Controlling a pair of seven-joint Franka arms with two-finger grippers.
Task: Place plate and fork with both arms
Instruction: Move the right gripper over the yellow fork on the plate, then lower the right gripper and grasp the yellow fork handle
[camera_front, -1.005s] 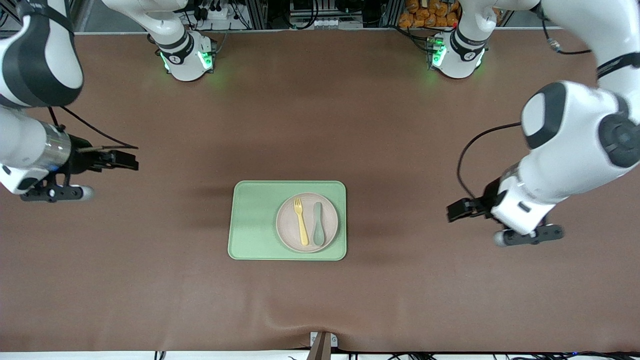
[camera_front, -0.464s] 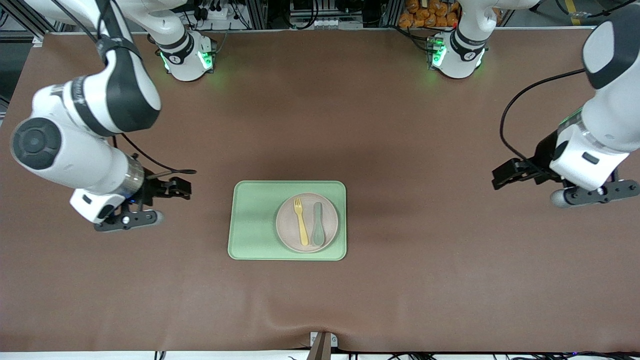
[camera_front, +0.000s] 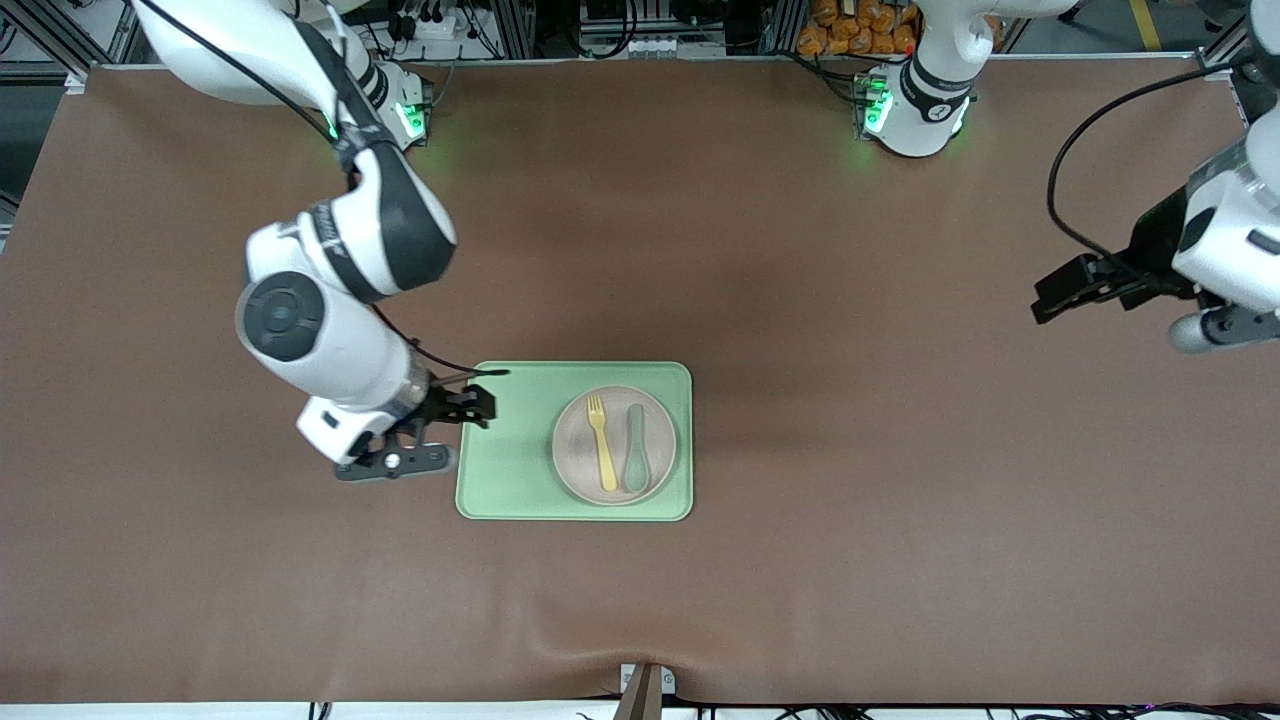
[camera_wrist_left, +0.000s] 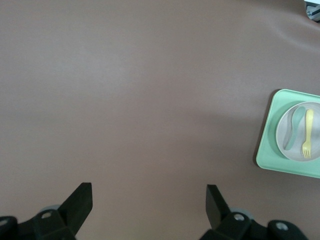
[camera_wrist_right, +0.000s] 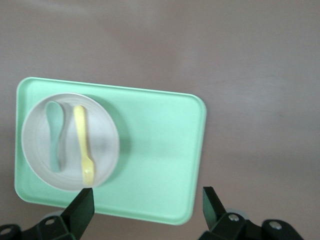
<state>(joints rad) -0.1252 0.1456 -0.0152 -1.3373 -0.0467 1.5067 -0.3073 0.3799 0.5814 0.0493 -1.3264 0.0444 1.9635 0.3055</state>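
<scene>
The pale pink plate (camera_front: 614, 418) sits on a light green tray (camera_front: 505, 450), at the half toward the left arm's end. The yellow fork (camera_front: 601, 440) lies on the plate beside a grey-green spoon (camera_front: 636, 460). My right gripper (camera_front: 478, 405) is open and empty, over the tray's edge toward the right arm's end. The right wrist view shows its gripper (camera_wrist_right: 147, 200) over the tray (camera_wrist_right: 160, 145), with the plate (camera_wrist_right: 105, 140) and fork (camera_wrist_right: 84, 145) apart from it. My left gripper (camera_front: 1050, 297) is open and empty over bare table at the left arm's end. Its wrist view (camera_wrist_left: 148, 197) shows the plate (camera_wrist_left: 317, 127) and fork (camera_wrist_left: 308, 132) far off.
A brown mat (camera_front: 800, 500) covers the table. The two arm bases (camera_front: 375, 115) (camera_front: 910, 110) stand along the robots' side. A small bracket (camera_front: 645, 685) sits at the table edge nearest the front camera.
My right arm has swung in from the right arm's end, and its gripper now reaches the tray's edge. My left gripper has moved away from the tray toward the left arm's end.
</scene>
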